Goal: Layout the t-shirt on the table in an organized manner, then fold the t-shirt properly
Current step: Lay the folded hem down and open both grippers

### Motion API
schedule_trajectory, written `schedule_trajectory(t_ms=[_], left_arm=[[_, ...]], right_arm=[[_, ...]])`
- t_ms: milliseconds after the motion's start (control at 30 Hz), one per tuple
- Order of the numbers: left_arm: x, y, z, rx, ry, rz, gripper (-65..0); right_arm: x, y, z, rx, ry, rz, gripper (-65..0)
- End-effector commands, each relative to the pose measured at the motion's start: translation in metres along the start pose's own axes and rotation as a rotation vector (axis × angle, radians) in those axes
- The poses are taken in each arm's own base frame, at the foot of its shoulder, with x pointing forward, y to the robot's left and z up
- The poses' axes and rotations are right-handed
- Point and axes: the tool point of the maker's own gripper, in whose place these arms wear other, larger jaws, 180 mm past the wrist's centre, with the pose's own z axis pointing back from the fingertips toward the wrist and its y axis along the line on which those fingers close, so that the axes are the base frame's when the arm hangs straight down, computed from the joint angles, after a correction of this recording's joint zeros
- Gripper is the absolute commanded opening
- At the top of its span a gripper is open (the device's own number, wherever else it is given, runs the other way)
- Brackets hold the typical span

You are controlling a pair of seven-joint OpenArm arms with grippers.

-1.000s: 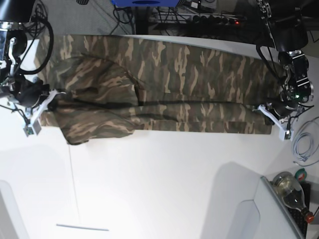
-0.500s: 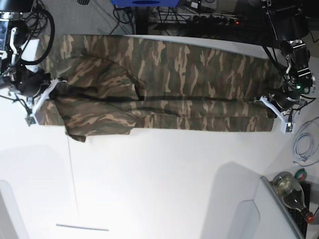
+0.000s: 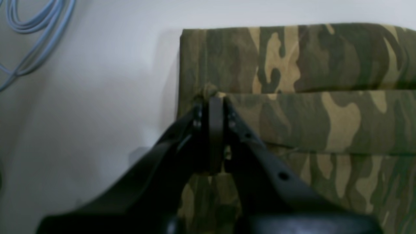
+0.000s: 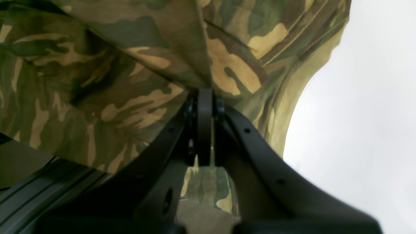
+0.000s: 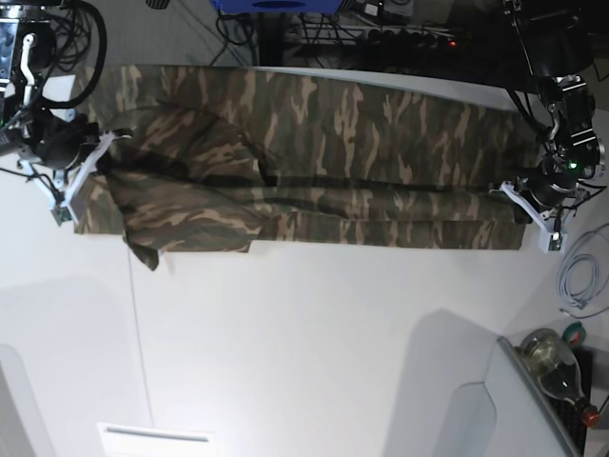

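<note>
The t-shirt lies stretched in a long band, its long axis running straight from one gripper to the other along the far part of the white surface. The cloth is soft and matte, printed in camouflage blotches of olive, brown and tan. Along the near side of the band a lengthwise fold lies doubled over the layer beneath.

The left gripper is pinched tight on a folded corner of the shirt, a small nub of cloth bunched at its black tips. From there the fabric runs away to one side in flat, stacked layers with straight, crisp edges, and the end of the band is squared off just beyond the tips. On the other side of this gripper is bare surface, smooth and faintly glossy, with a loop of pale blue cable well off toward the edge.

The right gripper is likewise clamped shut on cloth. Here the shirt is looser: it rises in slanting creases above the tips, and a rounded flap curves down beside them.
</note>
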Motion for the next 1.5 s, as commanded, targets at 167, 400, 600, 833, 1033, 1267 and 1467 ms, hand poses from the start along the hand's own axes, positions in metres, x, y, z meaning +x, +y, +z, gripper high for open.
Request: schedule_trajectory(t_ms=[167,400,600,833,1033,1267,1467], left_arm=[[0.009,0.01,0.004,0.021,-0.028,-0.017,-65.0],[0.003,0.008,0.004,0.017,-0.017,-0.017,-65.0],[0.001,0.009,0.005,0.018,-0.013,-0.02,-65.0],[-0.01,0.005,0.005,0.01,0.007,-0.018,-65.0],[-0.024,0.006,0.001,0.011,0.046,-0.008,-65.0],[-0.026,0.009,0.002,0.018,0.048,0.0,-65.0],[-0.02,0.012,0.002,0.021,0.032,0.003,-50.2]], right_arm=[[-0.004,-0.013,0.007,-0.033,-0.012,-0.024,-65.0],[-0.016,-0.013,0.0,-0.023,0.017,-0.045,-65.0],[-0.022,-0.013,-0.008,-0.012,0.016,-0.065,-65.0],[-0.024,-0.014,-0.011,-0.007,0.023,-0.073,-65.0],[-0.02,-0.013,-0.012,-0.005,0.015,-0.077,-64.4],[-0.017,-0.004,-0.014,0.014,-0.002,-0.098,-38.0],[0.019,0.005,0.004,0.004,-0.131,-0.104,-33.2]])
